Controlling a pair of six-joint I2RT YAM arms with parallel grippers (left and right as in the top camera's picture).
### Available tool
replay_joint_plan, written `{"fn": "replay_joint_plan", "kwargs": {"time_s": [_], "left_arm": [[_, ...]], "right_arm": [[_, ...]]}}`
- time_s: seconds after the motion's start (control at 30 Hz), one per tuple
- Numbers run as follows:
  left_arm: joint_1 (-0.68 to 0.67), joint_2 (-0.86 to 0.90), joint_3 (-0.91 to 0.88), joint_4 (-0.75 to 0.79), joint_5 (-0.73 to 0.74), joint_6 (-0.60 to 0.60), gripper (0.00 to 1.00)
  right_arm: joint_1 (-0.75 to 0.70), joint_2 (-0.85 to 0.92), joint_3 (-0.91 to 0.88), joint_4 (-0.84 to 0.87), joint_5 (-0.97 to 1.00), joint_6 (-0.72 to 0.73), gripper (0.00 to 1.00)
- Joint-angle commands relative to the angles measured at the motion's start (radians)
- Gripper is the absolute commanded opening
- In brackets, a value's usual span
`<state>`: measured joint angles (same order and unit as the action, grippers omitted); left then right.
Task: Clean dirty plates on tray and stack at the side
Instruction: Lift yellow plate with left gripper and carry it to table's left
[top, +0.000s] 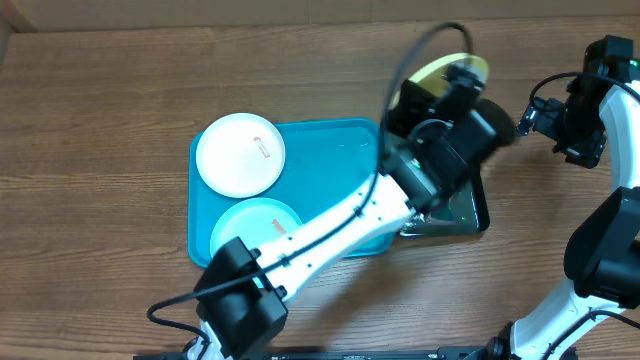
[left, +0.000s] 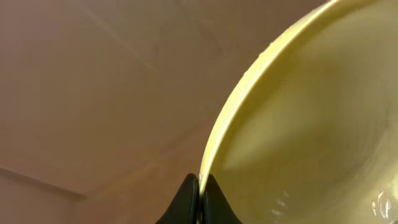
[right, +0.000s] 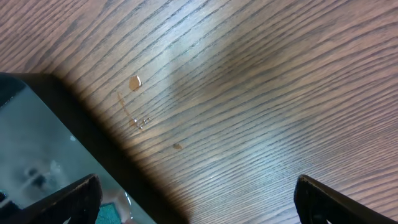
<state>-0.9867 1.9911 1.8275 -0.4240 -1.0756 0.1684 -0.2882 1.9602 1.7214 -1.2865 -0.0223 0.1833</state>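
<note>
My left gripper (left: 200, 186) is shut on the rim of the lime green plate (left: 311, 124), which looks wet. In the overhead view the left gripper (top: 455, 85) holds this plate (top: 440, 68) tilted above the far end of the black basin. The white plate (top: 240, 153) with an orange-red smear and the light blue plate (top: 255, 225) lie on the teal tray (top: 330, 150); my left arm covers part of the blue one. My right gripper (right: 199, 199) is open and empty over bare table, right of the basin; it also shows in the overhead view (top: 540, 120).
The black basin (top: 470, 215) holds water and stands against the tray's right side; its corner shows in the right wrist view (right: 37, 137), with a small teal textured piece inside. Water drops (right: 134, 83) lie on the wooden table beside it.
</note>
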Motion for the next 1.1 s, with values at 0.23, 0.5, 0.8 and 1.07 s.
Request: {"fn": "replay_joint_plan", "kwargs": {"time_s": [0.23,0.5,0.8,1.07], "left_arm": [[-0.074,0.008,0.027,0.25,-0.211,0.392,0.04],[-0.076,0.008,0.027,0.264,-0.207,0.39,0.04],[-0.071,0.008,0.026,0.179,-0.198,0.203,0.04],[-0.027,0.01,0.026,-0.267,0.101,-0.385,0.04]], "right_arm": [[-0.003,-0.006,0.006,0.002,-0.002,0.003,1.0],[-0.003,-0.006,0.006,0.003,-0.002,0.003,1.0],[-0.003,-0.006,0.006,0.002,-0.002,0.003,1.0],[-0.003,-0.006,0.006,0.003,-0.002,0.003,1.0]]}}
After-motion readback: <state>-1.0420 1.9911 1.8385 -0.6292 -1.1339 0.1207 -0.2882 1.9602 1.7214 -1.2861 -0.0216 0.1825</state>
